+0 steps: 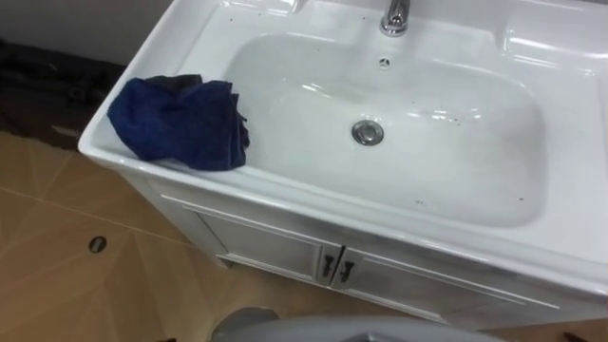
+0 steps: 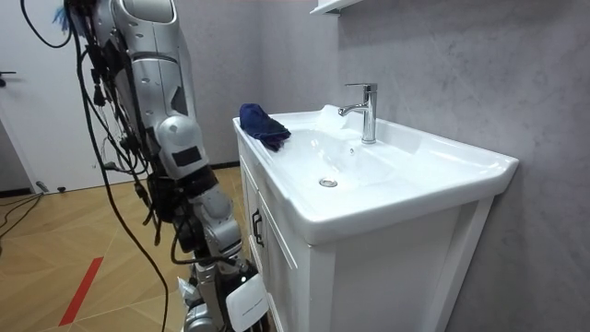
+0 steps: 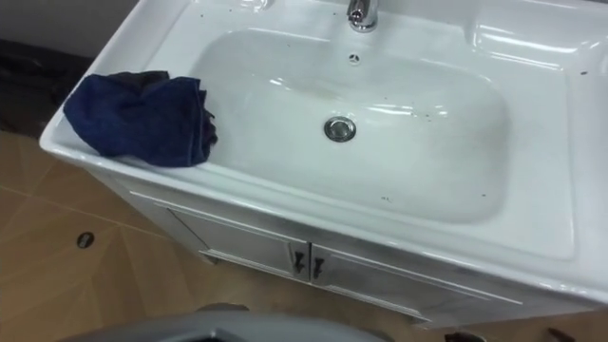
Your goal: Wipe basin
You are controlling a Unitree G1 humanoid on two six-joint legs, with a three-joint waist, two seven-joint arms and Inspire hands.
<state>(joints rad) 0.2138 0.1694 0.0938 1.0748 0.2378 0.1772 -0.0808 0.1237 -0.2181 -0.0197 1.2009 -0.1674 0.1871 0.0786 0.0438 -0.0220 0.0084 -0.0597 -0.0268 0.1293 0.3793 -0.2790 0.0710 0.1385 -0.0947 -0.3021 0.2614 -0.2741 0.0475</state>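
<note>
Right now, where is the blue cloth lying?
In the left eye view the blue cloth lies bunched on the left rim of the basin, at the bowl's edge, left of the drain.

Bright, even overhead light puts white glints on the glossy basin [image 1: 456, 161], with only soft shadows.

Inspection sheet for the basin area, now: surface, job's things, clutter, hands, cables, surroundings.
Surface: white basin with scattered dark specks in the bowl; drain in the middle, tap at the back.
Job's things: blue cloth bunched on the rim at the robot's left, no hand on it.
Clutter: nothing seen.
Hands: right hand hangs low by the cabinet front.
Cables: nothing seen on the basin.
Surroundings: wood floor, grey wall, red floor strip.
</note>
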